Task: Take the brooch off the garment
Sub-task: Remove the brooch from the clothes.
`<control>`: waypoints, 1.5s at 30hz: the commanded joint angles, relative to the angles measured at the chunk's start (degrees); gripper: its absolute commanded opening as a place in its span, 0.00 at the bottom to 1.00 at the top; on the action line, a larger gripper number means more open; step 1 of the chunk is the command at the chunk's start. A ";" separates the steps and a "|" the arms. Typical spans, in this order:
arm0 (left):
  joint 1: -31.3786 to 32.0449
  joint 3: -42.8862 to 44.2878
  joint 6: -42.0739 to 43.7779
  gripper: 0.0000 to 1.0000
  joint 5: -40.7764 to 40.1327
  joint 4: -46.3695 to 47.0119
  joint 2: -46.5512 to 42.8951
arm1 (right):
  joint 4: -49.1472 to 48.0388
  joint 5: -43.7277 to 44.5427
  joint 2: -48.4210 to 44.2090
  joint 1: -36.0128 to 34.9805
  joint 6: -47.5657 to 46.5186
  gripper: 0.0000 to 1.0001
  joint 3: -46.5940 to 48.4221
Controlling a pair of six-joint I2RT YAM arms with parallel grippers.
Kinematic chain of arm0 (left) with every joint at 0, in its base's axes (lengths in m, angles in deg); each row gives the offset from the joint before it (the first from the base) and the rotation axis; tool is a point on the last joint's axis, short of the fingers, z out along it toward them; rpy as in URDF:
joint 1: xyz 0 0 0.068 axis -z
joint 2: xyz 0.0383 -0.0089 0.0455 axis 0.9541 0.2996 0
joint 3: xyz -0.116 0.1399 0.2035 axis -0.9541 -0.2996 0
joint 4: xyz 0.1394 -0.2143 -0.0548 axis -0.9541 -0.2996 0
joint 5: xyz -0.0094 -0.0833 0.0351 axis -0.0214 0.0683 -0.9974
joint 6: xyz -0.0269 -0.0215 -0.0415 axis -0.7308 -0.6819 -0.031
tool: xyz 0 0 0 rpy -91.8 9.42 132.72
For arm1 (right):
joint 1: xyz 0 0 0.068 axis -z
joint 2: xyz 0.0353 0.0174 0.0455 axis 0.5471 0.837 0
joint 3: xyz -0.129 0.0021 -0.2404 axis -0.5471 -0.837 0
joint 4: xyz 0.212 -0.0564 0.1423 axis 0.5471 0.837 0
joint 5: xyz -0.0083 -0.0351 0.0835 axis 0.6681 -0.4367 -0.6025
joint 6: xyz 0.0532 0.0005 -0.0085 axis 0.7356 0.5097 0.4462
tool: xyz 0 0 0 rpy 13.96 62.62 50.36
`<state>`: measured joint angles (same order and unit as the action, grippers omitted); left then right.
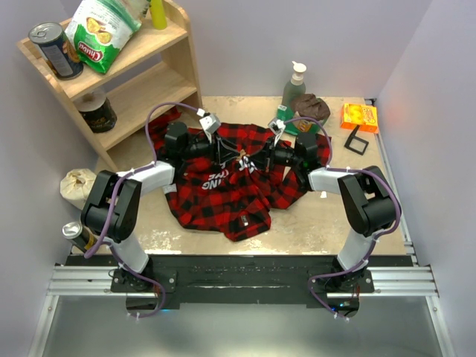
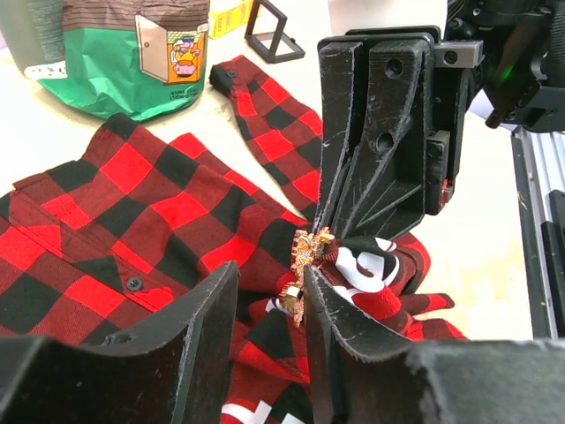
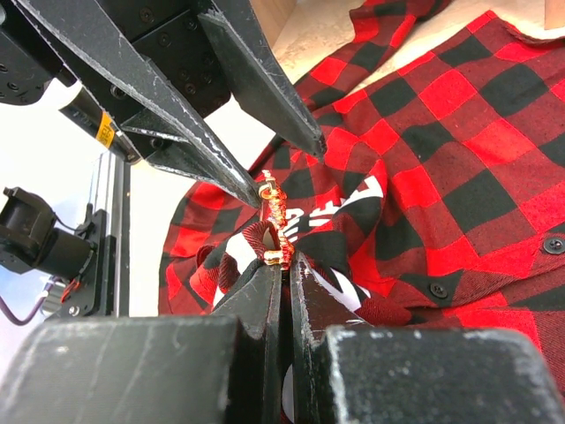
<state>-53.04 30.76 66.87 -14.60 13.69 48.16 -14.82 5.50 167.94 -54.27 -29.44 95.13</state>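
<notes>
The brooch point(image 3: 275, 216) sits pinned on a raised fold of the shirt point(image 3: 459, 115), beside the white lettering, mid-table point(image 1: 312, 223). The right gripper point(image 3: 282, 265) is clamped together on that fold just under the ornament, propping the cloth up. The left gripper point(image 3: 290, 170) faces it with its jaws apart about the brooch's upper end, one fingertip close against it, gripping nothing. The step in hand looks like the grasp of the brooch. Next, the left jaws likely need to close on the metal alone, not the cloth, then draw it free while the right pins the shirt.
</notes>
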 commanded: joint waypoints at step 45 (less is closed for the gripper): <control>-2.30 1.38 -2.04 0.42 10.36 5.06 3.45 | -3.07 -2.67 -2.85 -0.61 -0.58 0.00 1.57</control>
<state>-54.90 30.76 63.42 -6.10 17.54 51.05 -14.98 4.04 167.94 -54.64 -29.55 95.15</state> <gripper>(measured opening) 0.441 0.028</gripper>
